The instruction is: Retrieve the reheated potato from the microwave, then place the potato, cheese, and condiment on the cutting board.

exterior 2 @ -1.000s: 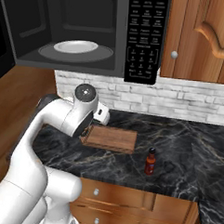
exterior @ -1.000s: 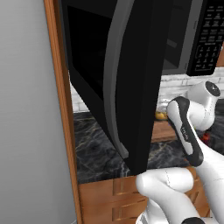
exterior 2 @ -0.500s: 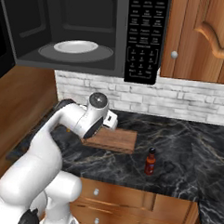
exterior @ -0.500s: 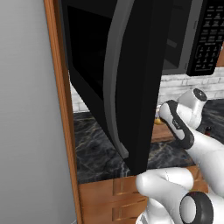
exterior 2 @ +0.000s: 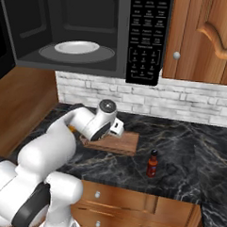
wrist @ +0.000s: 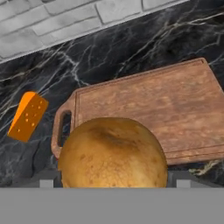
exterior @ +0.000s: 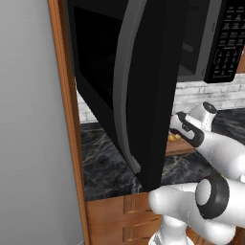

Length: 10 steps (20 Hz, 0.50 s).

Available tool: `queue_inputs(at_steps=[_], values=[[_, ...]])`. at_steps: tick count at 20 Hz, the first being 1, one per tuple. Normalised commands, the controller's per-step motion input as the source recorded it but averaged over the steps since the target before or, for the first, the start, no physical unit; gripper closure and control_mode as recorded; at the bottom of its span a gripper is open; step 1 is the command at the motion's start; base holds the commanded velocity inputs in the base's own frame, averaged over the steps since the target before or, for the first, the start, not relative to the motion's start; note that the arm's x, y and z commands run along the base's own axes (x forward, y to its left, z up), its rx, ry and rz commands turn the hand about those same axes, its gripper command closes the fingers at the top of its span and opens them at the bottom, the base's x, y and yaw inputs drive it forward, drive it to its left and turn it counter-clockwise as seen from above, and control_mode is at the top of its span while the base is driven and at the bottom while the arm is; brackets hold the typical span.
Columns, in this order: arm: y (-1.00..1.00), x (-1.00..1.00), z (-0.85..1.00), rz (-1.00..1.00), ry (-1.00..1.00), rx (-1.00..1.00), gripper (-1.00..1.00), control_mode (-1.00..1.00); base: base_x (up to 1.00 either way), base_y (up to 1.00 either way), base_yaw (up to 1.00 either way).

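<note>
we take the cutting board [wrist: 148,113] as our landmark and go left to right. off its handle end, apart from it on the dark marble worktop [wrist: 144,43], lies the cheese [wrist: 28,115], an orange wedge not yet on the board. next comes the potato [wrist: 113,153], right in front of the hand camera over the handle half of the board; the jaws sit spread wide on either side of it, so we judge them to be gripping it across its width, though we cannot tell whether it already rests on the wood. to the right of the board, well apart from it, the condiment [exterior 2: 153,163] stands upright on the worktop. above the board the microwave [exterior 2: 91,34] hangs open, its plate [exterior 2: 77,47] bare. so we reckon the retrieval is done, the potato is nearly placed, and the cheese and condiment are both left to move.
</note>
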Motion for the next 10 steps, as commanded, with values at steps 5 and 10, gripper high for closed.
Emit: queue_inputs(at_steps=[5, 10], values=[[-0.11, 0.41, -0.39, 0.0, 0.03, 0.0, 1.0, -1.0, 0.0, 0.0, 0.0], [-0.21, 0.4, -0.34, 0.0, 0.03, 0.0, 1.0, -1.0, 0.0, 0.0, 0.0]])
